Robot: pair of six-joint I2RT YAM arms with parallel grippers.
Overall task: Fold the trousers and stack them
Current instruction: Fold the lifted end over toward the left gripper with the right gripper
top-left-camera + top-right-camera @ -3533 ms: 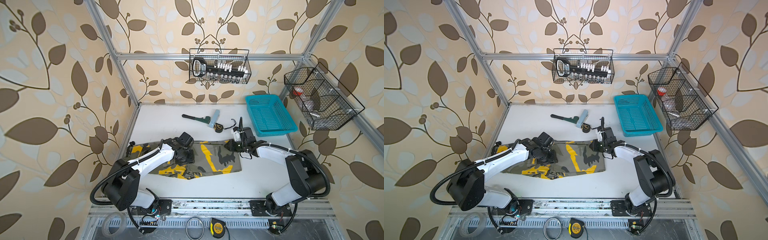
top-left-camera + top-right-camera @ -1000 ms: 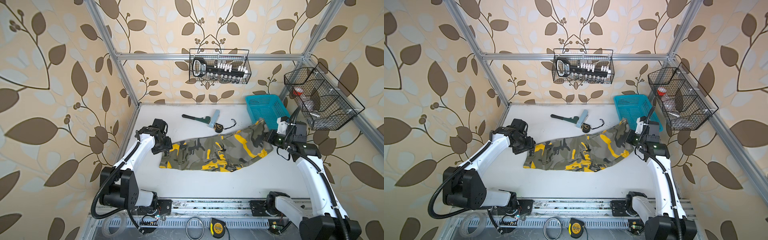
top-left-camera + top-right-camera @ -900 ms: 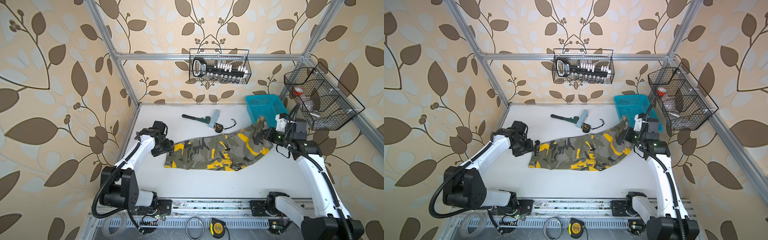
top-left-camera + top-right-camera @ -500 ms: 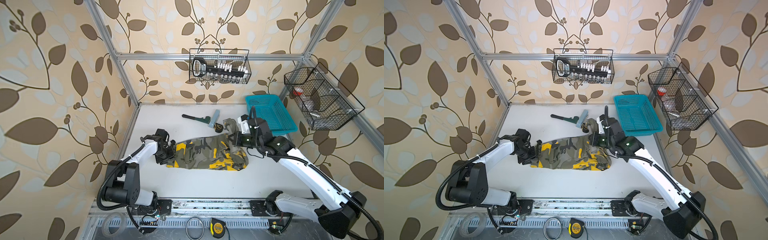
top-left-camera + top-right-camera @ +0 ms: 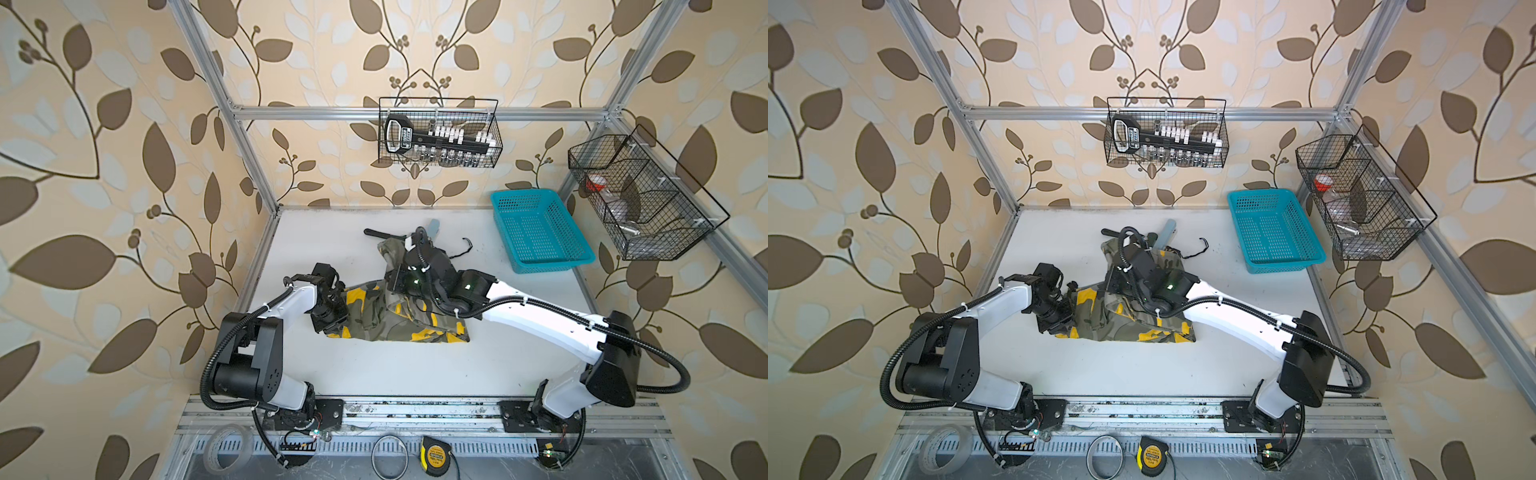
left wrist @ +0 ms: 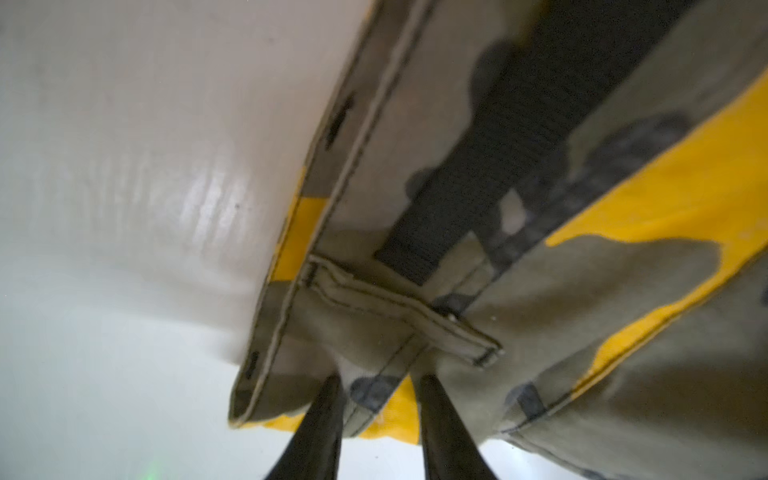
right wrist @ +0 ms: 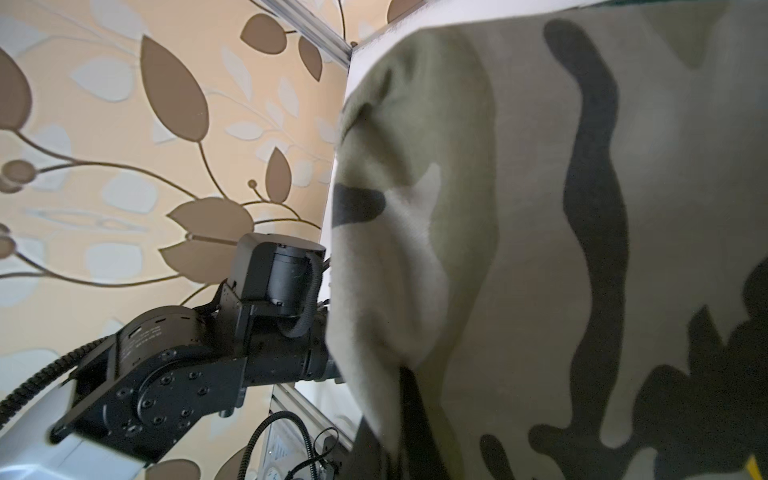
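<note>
Right gripper [image 5: 395,283] is clamping a lifted leg of the trousers [image 5: 374,318]; left gripper [image 6: 378,399] is straddling the waistband [image 6: 338,166], grip unclear

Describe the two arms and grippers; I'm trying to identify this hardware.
The left arm and right arm share glossy white link shells, black joint housings and black wrist blocks. Ribbed black conduit loops beside each shoulder. White ties ring the right arm, and green lights glow near its wrist. The left gripper has slim, tapering black fingers.
</note>
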